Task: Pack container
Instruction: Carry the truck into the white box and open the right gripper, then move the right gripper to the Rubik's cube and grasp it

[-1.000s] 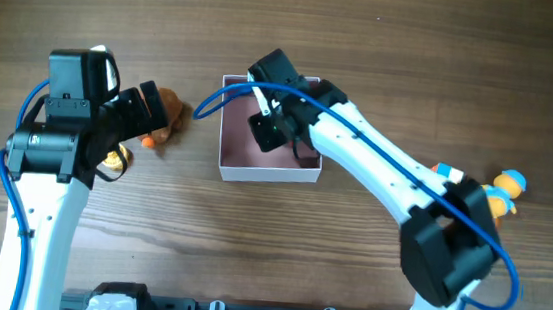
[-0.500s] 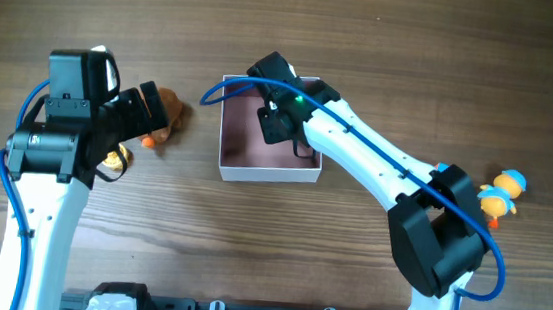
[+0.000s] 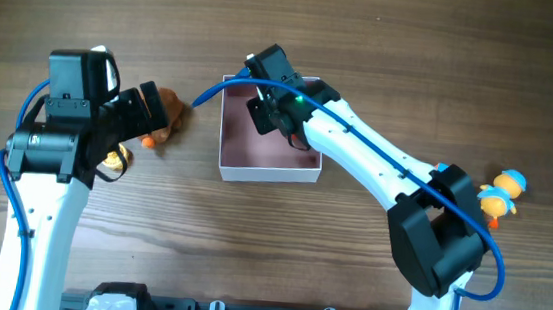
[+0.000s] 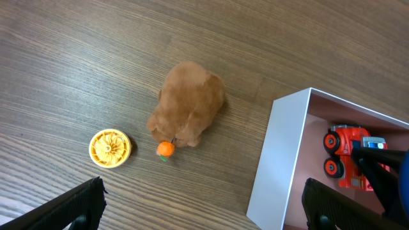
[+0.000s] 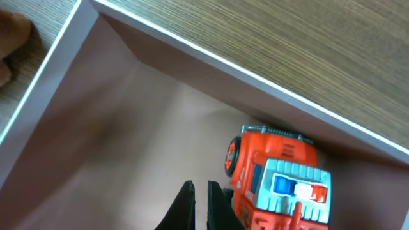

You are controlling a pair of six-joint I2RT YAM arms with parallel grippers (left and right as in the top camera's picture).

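Note:
The container [image 3: 268,172] is a small square box with white walls and a dusty-pink inside, at the table's middle. A red toy truck [image 5: 281,182] lies in its far corner; it also shows in the left wrist view [image 4: 348,158]. My right gripper [image 3: 265,112] is down inside the container, its fingers [image 5: 199,206] shut on nothing just left of the truck. My left gripper [image 4: 204,211] is wide open and empty, held above the table at the left side of a brown plush toy [image 4: 188,102].
A yellow disc [image 4: 110,147] and a small orange ball [image 4: 165,149] lie by the plush [image 3: 172,111]. Two small orange, yellow and blue figures [image 3: 499,195] stand at the far right. The right arm reaches across the container's right side.
My right gripper has shifted toward the far left part of the container. The left arm and the toys outside have not moved.

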